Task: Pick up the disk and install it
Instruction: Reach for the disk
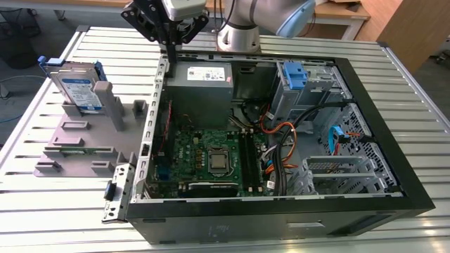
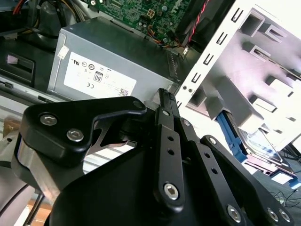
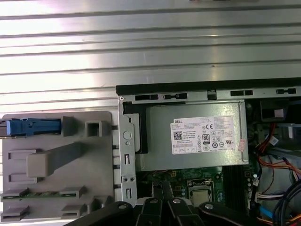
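Silver metal disk (image 1: 77,89) in blue plastic frame, upright on edge in grey stand (image 1: 70,142), well apart from and lower than gripper (image 1: 168,48), jaws together on nothing above computer case (image 1: 246,229) wall; probably stiff, weighty, shock-sensitive, best pinched across its flat faces near top edge.

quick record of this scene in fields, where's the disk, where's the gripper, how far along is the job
disk: standing upright in the grey stand, outside the computer case, on the exterior view's left
gripper: over the case's edge by the power supply, apart from the disk
computer case: lying open on the slatted metal table, motherboard exposed
progress: disk not yet picked up
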Controlling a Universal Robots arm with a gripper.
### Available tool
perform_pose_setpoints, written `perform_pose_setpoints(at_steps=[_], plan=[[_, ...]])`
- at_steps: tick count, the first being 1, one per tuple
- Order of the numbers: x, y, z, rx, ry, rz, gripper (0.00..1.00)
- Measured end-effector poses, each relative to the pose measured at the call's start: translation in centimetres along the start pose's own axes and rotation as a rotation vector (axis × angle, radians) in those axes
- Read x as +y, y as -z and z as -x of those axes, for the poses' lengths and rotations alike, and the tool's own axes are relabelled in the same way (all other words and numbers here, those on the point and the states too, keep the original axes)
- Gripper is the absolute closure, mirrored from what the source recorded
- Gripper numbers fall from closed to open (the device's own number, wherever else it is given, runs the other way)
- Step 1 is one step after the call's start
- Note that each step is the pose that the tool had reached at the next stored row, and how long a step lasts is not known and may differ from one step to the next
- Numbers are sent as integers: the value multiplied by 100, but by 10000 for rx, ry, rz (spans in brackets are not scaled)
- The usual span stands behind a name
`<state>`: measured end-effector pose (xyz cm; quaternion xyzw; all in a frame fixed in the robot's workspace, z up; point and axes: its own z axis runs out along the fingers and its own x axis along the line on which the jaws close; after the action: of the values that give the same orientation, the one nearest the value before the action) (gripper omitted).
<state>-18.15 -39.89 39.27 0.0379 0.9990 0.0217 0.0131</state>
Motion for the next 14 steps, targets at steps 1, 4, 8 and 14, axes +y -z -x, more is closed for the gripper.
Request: perform_pose_setpoints(at_steps=[1,4,8,14], plan=[[-1,0,-11,0,0,0,89],[-3,1,-45,0,0,0,89],[-8,1,-100,0,0,1,89],[-15,3,-199,0,0,0,89]])
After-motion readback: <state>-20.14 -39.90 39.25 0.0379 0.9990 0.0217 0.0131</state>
